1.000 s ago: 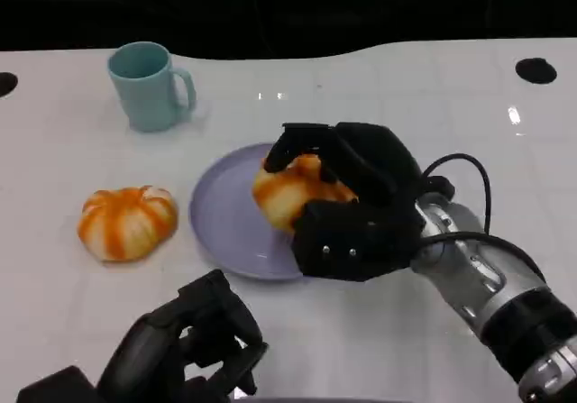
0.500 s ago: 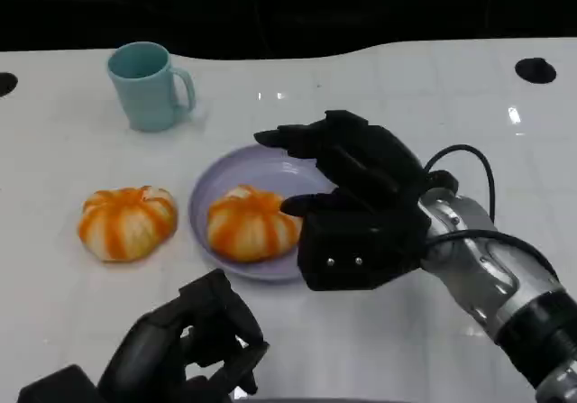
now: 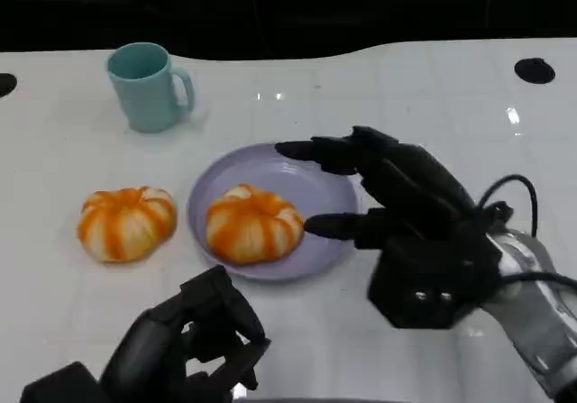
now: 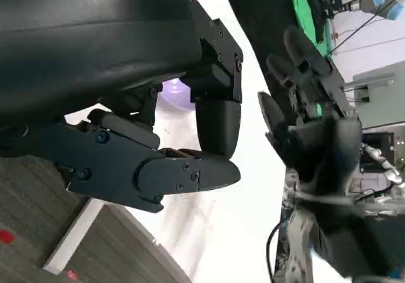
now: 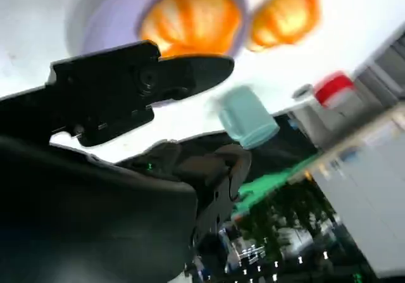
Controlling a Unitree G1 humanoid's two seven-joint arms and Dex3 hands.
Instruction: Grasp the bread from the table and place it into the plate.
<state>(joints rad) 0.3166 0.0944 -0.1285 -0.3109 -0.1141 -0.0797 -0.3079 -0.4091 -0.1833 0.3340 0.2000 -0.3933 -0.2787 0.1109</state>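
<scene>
My right hand [image 3: 410, 232] has let go and pulled back, fingers spread and empty. The bread [image 3: 252, 225] now rests in the purple plate [image 3: 320, 187]; placing looks done. My left hand [image 3: 194, 344] stays curled, holding nothing.

right hand [image 3: 410, 232] no longer holds the bread [image 3: 252, 224]: a sec ago its fingers were wrapped round the bun, lifted over the plate [image 3: 311, 182]; now fingers are spread and empty, w/ the hand drawn back toward the robot and to the right, off the plate's near-right edge, fingertips [image 3: 317, 226] apart from the bun. bread now lies on the plate's left part, lower and further left than when carried, in about the same spot as half a sec ago. right forearm [image 3: 532, 304] has also slid toward the pic's lower right corner.
</scene>
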